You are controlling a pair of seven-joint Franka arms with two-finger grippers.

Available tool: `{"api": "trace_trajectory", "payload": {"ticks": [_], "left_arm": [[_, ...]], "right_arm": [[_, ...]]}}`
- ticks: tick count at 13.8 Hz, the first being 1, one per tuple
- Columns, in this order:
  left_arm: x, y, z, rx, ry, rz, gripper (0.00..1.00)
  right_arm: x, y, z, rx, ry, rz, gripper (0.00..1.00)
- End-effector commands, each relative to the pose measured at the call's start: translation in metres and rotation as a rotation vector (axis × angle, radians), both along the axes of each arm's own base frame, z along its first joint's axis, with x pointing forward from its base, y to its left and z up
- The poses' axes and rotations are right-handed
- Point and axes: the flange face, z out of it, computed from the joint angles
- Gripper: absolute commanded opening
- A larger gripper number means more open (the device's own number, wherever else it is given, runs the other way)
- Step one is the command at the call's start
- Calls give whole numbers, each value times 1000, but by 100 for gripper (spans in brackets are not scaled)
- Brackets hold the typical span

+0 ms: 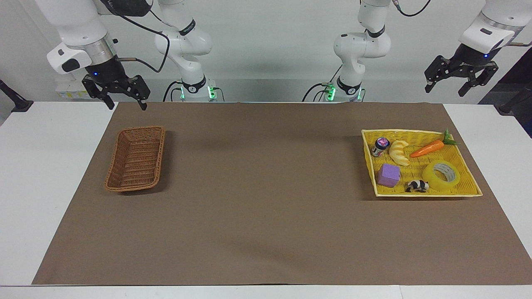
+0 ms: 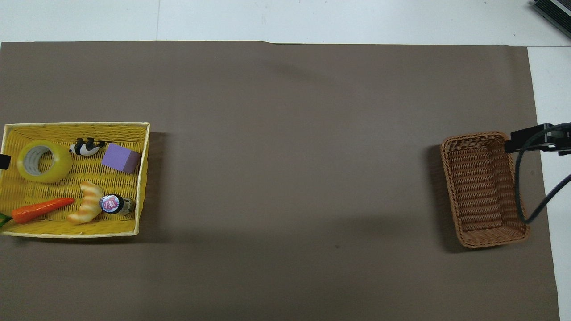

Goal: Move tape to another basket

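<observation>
The tape (image 1: 441,175) lies in the yellow basket (image 1: 469,170). The brown basket (image 1: 135,158) holds nothing. Left pincer (image 1: 457,82) and right pincer (image 1: 121,96) hang spread above the counter (image 1: 266,216).
</observation>
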Motion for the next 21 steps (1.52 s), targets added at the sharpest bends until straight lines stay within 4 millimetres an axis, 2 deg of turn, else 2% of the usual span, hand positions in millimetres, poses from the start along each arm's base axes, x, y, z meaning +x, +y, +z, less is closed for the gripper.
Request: {"api": "trace_trajectory", "payload": {"ticks": [1,3,4,6,7,11,13,16,19,21], "left_arm": [[4,14,-20,4,-35,9,100],[12,39,-50,10,-46,-29,100],[14,43,-65,13,-50,-59,100],[21,73,-93,23,-63,-82,100],[24,79,-110,28,-72,-116,100],[37,136,-177,55,-84,-129,100],[48,158,-203,72,-98,-148,100],[62,187,-254,81,-97,-130,100],[74,196,-295,88,-96,-129,100],[77,198,-309,91,-95,-133,100]], "right_arm": [[-10,5,-7,18,-3,26,100],[-10,8,-8,30,-7,23,100],[-10,10,-10,75,-8,23,100],[-12,12,-13,119,-2,18,100],[-12,16,-18,138,3,23,100],[-3,40,-53,235,-25,24,100],[1,61,-72,275,-22,38,100],[1,87,-94,371,-11,25,100],[0,100,-92,468,-12,9,100],[2,106,-88,560,-24,-20,100]]}}
